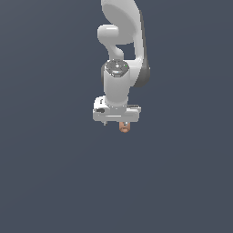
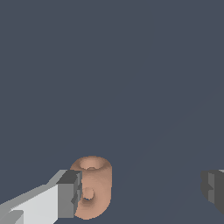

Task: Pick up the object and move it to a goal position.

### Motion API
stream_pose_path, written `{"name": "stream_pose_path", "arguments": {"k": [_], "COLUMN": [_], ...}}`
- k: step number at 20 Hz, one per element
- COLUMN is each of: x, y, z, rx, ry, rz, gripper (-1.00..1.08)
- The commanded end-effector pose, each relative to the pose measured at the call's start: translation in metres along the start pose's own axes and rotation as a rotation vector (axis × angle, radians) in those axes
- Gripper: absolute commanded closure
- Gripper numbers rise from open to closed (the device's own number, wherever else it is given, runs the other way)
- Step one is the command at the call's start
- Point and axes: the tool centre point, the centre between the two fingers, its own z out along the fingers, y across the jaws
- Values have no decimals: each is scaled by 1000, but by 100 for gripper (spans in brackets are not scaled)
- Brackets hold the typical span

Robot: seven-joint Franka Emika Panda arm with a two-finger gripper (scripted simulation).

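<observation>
Exterior view: white arm [image 1: 122, 54] hangs down from 12 o'clock, wrist pointing straight down over a plain dark grey-blue surface [image 1: 50, 182]. The claw [image 1: 123, 124] sits under the white hand block. The lump [image 1: 123, 128], orange-tan and tiny, peeks out just below the block at its 6 o'clock, much narrower than the block. The fingers cannot be told apart here.

Wrist view: claw [image 2: 142, 190] is spread wide. One dark-padded finger [image 2: 69, 194] overlaps the left side of the lump [image 2: 92, 186] in view; the other finger [image 2: 213, 189] stands well apart from it, with bare surface [image 2: 131, 78] between. Only this view shows the lump's shape: a rounded body with a ring-like hollow at one end and a small dimple on its side.

Whether the lump rests on the surface or is lifted: cannot tell.
</observation>
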Motion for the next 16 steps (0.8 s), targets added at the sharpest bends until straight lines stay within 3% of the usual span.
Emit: {"name": "stream_pose_path", "arguments": {"k": [1,9,16], "x": [-12,-50,-63], "y": [-12,-43,-52], "z": [11,41,50], "rx": [6,20,24], "ry": [-1,-3,-5], "rz": [12,50,63], "gripper": [-92,-92,-92]}}
